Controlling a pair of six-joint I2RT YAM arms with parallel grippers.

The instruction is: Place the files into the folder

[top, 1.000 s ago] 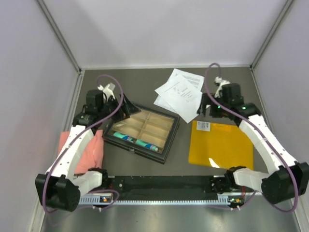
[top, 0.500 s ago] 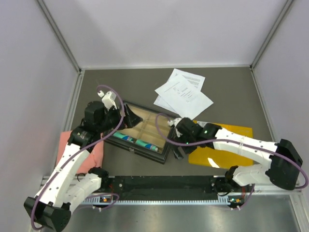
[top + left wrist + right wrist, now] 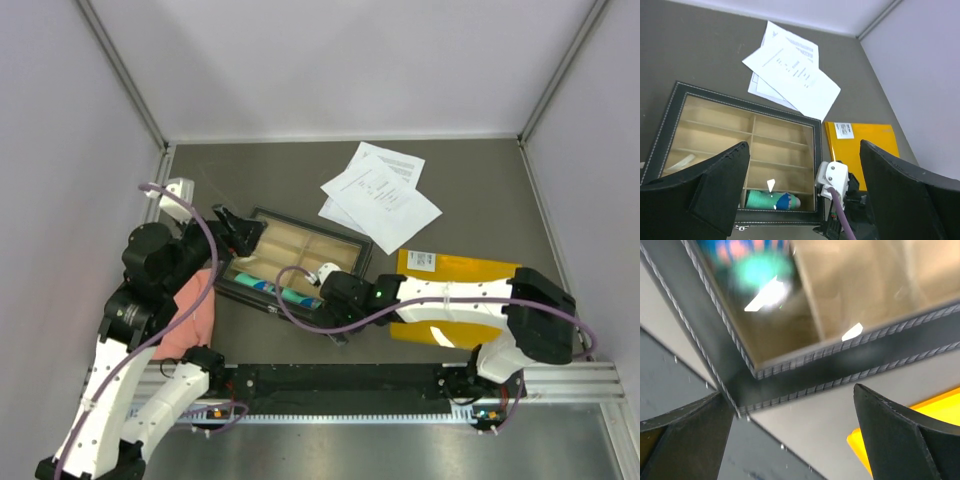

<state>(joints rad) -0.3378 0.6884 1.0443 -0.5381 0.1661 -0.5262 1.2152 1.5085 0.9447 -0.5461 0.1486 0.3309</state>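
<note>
While both grippers hang empty with their jaws spread wide, neither one is at the paper. Nearest me runs the black rail (image 3: 340, 378), and a pink cloth (image 3: 195, 315) lies just beyond its left end. The right arm lies low, stretched leftward across the folder (image 3: 870, 147), so its forearm covers a strip of the yellow plastic. The right gripper (image 3: 789, 395) hovers at the near right corner of the black box (image 3: 747, 104).

The folder lies flat just right of the box, its long side running left to right and its white label at the far left corner. It looks closed to me. The left gripper (image 3: 240, 230) is held high over the box's far left corner.

Beyond all that lie the files (image 3: 385, 195), a fanned heap of printed sheets. Their near corner all but touches the folder's far left corner, and their long axis slants from far left to near right. From either gripper they lie farther off and to the right. The right one is nearer, I'd say.

The table (image 3: 250, 165) is dark grey and matte, so flat sheets may be hard to pinch. Pale walls close in left, right and far.
</note>
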